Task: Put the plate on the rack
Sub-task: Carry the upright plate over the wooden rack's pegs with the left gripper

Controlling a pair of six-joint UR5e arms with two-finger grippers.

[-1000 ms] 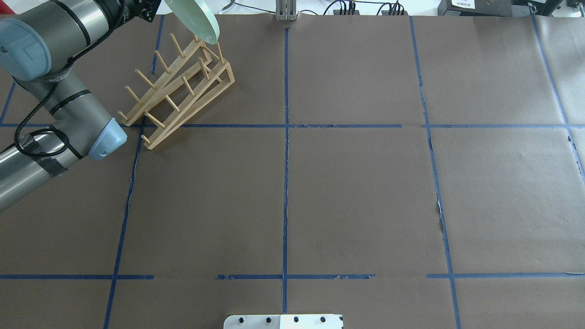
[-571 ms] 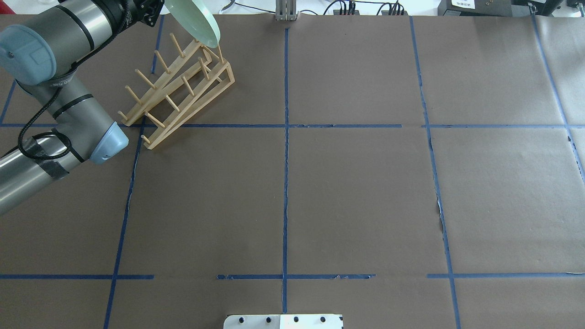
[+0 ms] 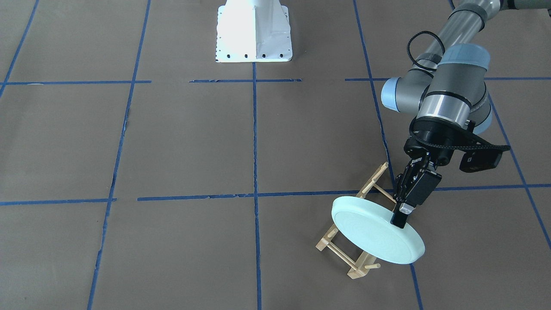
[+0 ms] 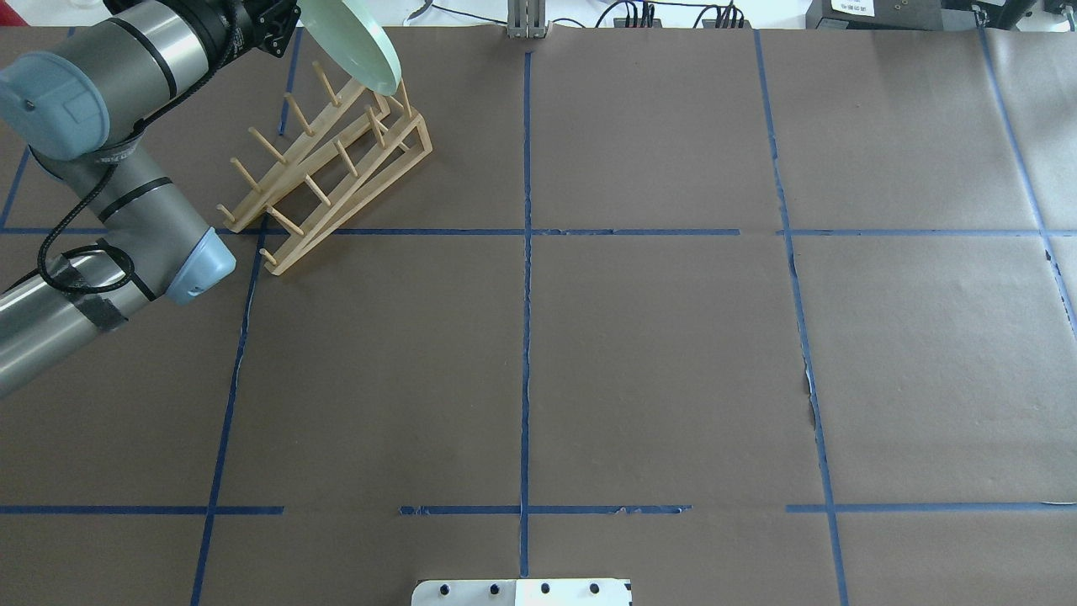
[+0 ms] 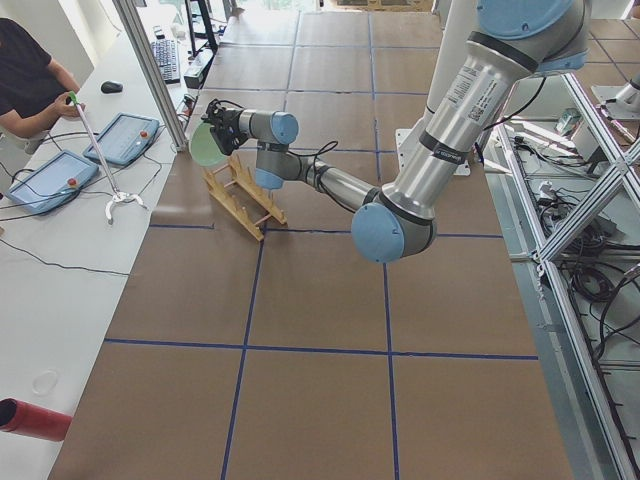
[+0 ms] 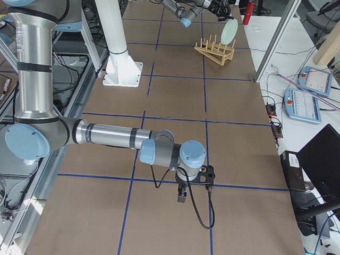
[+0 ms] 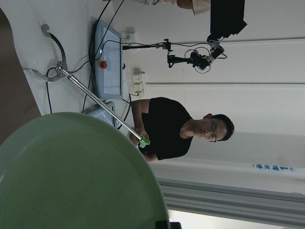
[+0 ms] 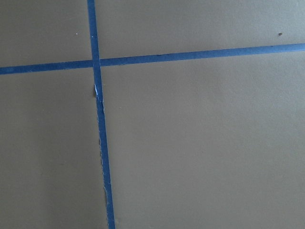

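Round pale mint-green plate hanging tilted over far end of small light-wood pegged dish rack, far left. Tipping steeper, sinking lower than second ago: slotting nearing. Left gripper pinching plate rim. Right gripper hovering at right; jaw state impossible to tell.

**Soft, even light, with a few washed-out whites**

Light falls evenly from above across the brown table, with no hard glare on the paper. In the front-facing view, the shadows under the plate and the rack are faint and soft-edged, while the white robot base is washed out. The far top strip of the overhead view is also overexposed. Both side views bend straight lines near their borders. In the left wrist view the plate sits close to the lens, dim and blurred against a bright wall. The right wrist view is flat, evenly lit and slightly soft.
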